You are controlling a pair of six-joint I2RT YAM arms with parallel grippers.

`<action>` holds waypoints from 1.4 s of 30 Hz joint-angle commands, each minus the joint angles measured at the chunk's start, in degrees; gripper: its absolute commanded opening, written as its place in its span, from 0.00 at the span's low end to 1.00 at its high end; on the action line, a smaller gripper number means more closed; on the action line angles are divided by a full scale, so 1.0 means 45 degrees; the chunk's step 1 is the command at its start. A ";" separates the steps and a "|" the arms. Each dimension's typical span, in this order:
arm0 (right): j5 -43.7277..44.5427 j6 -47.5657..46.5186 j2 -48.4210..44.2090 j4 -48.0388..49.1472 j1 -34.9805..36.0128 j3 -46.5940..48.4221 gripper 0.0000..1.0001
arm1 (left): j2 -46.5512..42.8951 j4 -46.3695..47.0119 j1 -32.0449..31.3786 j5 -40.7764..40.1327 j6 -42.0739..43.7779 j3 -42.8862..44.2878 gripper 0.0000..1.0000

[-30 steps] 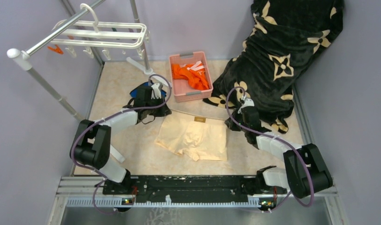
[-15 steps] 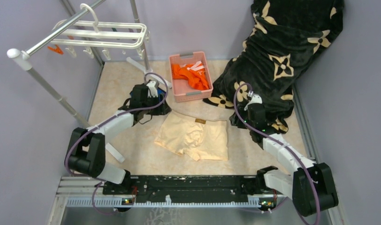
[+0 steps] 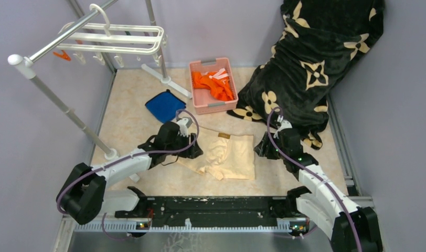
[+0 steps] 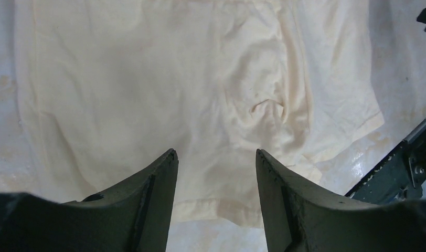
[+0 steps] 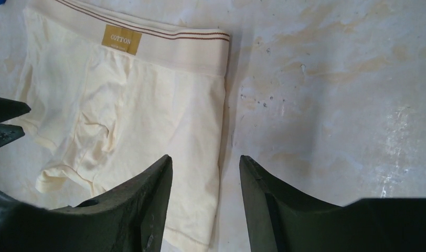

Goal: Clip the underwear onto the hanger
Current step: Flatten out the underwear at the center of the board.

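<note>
The pale peach underwear (image 3: 229, 155) lies flat on the table, its waistband and gold label (image 3: 223, 135) toward the back. My left gripper (image 3: 194, 150) hovers open over its left leg; in the left wrist view the hem sits between the open fingers (image 4: 215, 153) over the fabric (image 4: 174, 79). My right gripper (image 3: 261, 148) is open at the underwear's right edge; in the right wrist view that side edge (image 5: 148, 94) runs between the spread fingers (image 5: 205, 157). Neither holds anything. The white hanger (image 3: 116, 39) hangs from the rack at the back left, far from both grippers.
A pink basket (image 3: 198, 102) with orange clothes stands at the back centre, with a blue folded cloth (image 3: 165, 105) to its left. A black flowered blanket (image 3: 316, 58) fills the back right. The grey rack pole (image 3: 69, 113) slants down the left side.
Both arms came a little forward from the two corners of the underwear's waistband. Both grippers went from shut to open.
</note>
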 commanded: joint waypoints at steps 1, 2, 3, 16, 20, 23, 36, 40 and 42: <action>-0.0770 0.0110 -0.0283 0.0180 -0.0087 -0.0064 0.51 | -0.0152 0.0181 -0.0005 -0.0761 -0.0529 -0.0970 0.62; -0.0879 0.0102 -0.0278 0.0252 -0.0086 -0.0091 0.51 | -0.0222 0.0179 -0.0017 -0.0903 -0.0673 -0.1199 0.62; -0.0951 0.0118 -0.0267 0.0302 -0.0086 -0.0094 0.51 | -0.0309 0.0188 -0.0007 -0.1048 -0.0818 -0.1408 0.62; -0.0450 0.0251 -0.0263 0.0154 -0.0086 0.0270 0.51 | -0.3082 -0.1755 -0.0230 -0.2119 -0.2867 -0.3305 0.61; -0.0129 0.0267 -0.0334 -0.0021 -0.0095 0.0410 0.51 | -0.4302 -0.2323 -0.0624 -0.2088 -0.3907 -0.3776 0.61; -0.0021 0.0291 -0.0421 0.0077 -0.0086 0.0457 0.51 | -0.5099 -0.2823 -0.0659 -0.2514 -0.3929 -0.3411 0.62; -0.0759 -0.0169 0.1358 0.0837 -0.0086 0.1503 0.52 | -0.2209 -0.4536 -0.0217 -0.6256 -0.1129 0.1423 0.70; -0.0975 -0.0224 0.1600 0.1054 -0.0086 0.1453 0.52 | -0.0484 -0.3947 0.0558 -0.5502 -0.0099 0.2104 0.69; -0.1078 -0.0311 0.1702 0.1051 -0.0086 0.1453 0.52 | 0.0126 -0.3317 0.1068 -0.4674 0.0372 0.2197 0.69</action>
